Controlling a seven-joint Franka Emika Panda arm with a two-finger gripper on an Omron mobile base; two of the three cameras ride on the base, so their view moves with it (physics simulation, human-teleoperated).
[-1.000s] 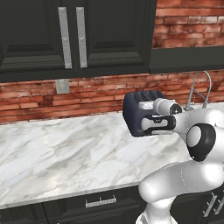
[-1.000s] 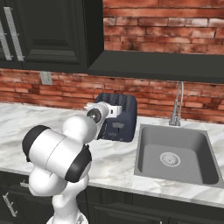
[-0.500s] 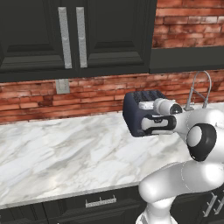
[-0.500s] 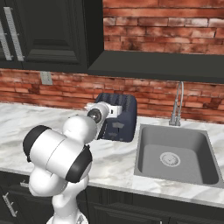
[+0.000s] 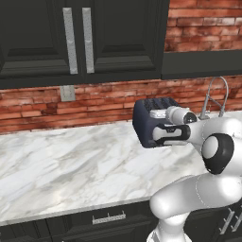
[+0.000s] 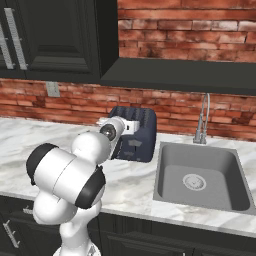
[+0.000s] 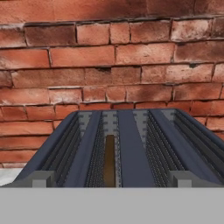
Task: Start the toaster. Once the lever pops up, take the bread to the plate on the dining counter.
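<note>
The dark navy toaster (image 5: 150, 116) (image 6: 141, 134) stands on the marble worktop against the brick wall. In the hand view I look along its top (image 7: 131, 144), and the bread (image 7: 109, 162) sits low in the second slot from the left as a thin brown edge. My gripper (image 5: 163, 132) (image 6: 129, 129) (image 7: 111, 181) is at the toaster's front face, below its top. It is open, its fingertips (image 7: 41, 178) spread wide with nothing between them. The plate and the dining counter are out of view.
A grey sink (image 6: 200, 177) with a faucet (image 6: 204, 117) (image 5: 215, 97) lies right of the toaster. The marble worktop (image 5: 71, 160) stretches to the left. Black upper cabinets (image 5: 75, 38) hang above, and a wall outlet (image 5: 67, 93) sits on the brick.
</note>
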